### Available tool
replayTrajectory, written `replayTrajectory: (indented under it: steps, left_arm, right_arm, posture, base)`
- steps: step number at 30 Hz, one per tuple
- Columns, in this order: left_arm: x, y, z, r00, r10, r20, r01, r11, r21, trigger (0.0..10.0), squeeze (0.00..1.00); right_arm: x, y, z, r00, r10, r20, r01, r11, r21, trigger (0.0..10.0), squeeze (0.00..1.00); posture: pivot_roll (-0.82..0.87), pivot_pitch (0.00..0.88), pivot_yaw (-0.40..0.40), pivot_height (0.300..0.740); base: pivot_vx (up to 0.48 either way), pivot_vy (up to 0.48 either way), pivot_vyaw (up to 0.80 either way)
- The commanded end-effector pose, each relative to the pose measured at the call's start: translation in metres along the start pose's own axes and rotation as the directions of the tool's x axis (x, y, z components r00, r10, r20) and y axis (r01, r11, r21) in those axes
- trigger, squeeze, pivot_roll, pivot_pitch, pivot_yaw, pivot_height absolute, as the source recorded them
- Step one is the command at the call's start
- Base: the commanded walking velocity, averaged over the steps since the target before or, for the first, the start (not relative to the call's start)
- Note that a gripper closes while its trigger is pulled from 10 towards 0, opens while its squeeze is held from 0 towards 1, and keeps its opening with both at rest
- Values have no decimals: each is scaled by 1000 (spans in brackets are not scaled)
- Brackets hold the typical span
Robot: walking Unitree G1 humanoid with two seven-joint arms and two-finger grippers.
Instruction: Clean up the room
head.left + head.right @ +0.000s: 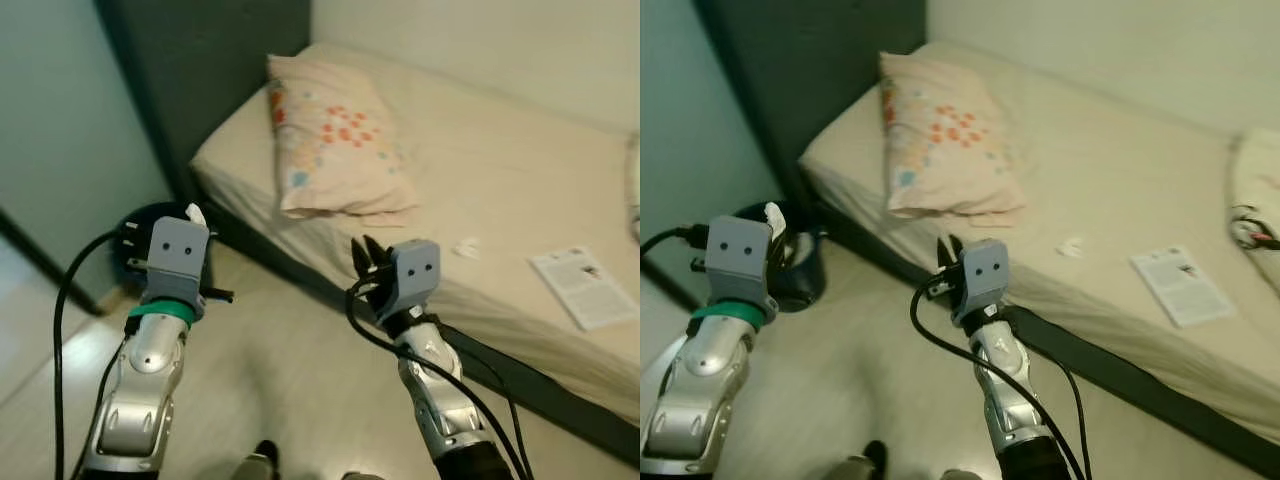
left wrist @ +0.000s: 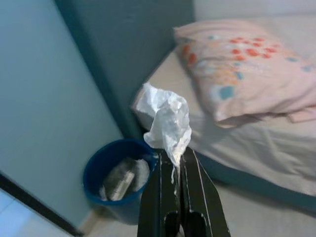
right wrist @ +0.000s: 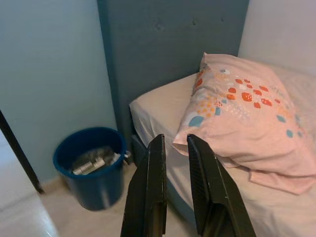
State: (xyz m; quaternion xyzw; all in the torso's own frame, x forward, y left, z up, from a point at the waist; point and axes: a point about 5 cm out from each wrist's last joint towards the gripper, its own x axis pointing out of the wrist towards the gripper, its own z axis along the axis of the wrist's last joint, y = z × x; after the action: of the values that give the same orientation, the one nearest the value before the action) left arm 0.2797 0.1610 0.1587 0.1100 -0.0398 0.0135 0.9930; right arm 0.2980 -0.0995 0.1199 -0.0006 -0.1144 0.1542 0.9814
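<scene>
My left gripper (image 2: 173, 157) is shut on a crumpled white tissue (image 2: 165, 116), which sticks up from its fingertips. It hangs over the floor by the bed's head corner. A blue bin (image 2: 111, 177) with some rubbish in it stands on the floor just beyond and below it, against the teal wall; the same bin (image 1: 800, 275) is partly hidden by the left wrist. My right gripper (image 3: 175, 143) is held up beside the bed edge, open by a narrow gap with nothing between its fingers. A small white scrap (image 1: 467, 246) lies on the sheet.
A pink flowered pillow (image 1: 335, 140) lies at the head of the cream bed (image 1: 480, 150). A printed booklet (image 1: 585, 285) lies near the bed's front edge. A dark headboard (image 3: 168, 44) stands behind it. Pale floor lies below both arms.
</scene>
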Motion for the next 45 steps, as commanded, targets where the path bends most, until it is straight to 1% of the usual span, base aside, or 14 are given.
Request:
replayTrajectory:
  steps: [1, 14, 16, 21, 40, 45]
  left_arm:
    - [-2, 2, -4, 1000, 8, -18, -8, 1000, 15, 10000, 0]
    - [-1, 3, -4, 1000, 12, 2, -12, 999, 39, 10000, 0]
    - [0, 3, -4, 1000, 12, 5, -13, 999, 44, 10000, 0]
    - [2, 1, -5, 1000, 18, 6, -18, 998, 52, 10000, 0]
    - [3, -1, -7, 1000, 12, 3, -12, 998, 57, 10000, 0]
    - [3, -1, -8, 1000, 13, -1, -12, 998, 58, 10000, 0]
  right_arm:
    - [-2, 0, -2, 1000, -6, -6, 6, 1000, 11, 10000, 12]
    - [-1, 2, -2, 1000, 2, -2, -2, 1000, 19, 10000, 12]
    - [-1, 3, -2, 1000, 7, 0, -7, 1000, 21, 10000, 4]
    - [-1, 5, -2, 1000, 9, -5, -9, 1000, 25, 10000, 0]
    - [-3, 5, -3, 1000, 17, -9, -17, 1000, 19, 10000, 0]
    - [-3, 5, -3, 1000, 21, -11, -20, 1000, 21, 10000, 0]
  posture:
    - [-21, 37, 3, 740]
    - [-18, 39, 2, 740]
    - [-18, 39, 2, 740]
    - [-22, 40, 4, 740]
    - [-24, 44, 5, 740]
    - [-25, 43, 4, 740]
  base:
    - [0, 0, 800]
    - [0, 0, 800]
    - [412, 0, 794]
    - [480, 0, 0]
    - [480, 0, 0]
    - [480, 0, 798]
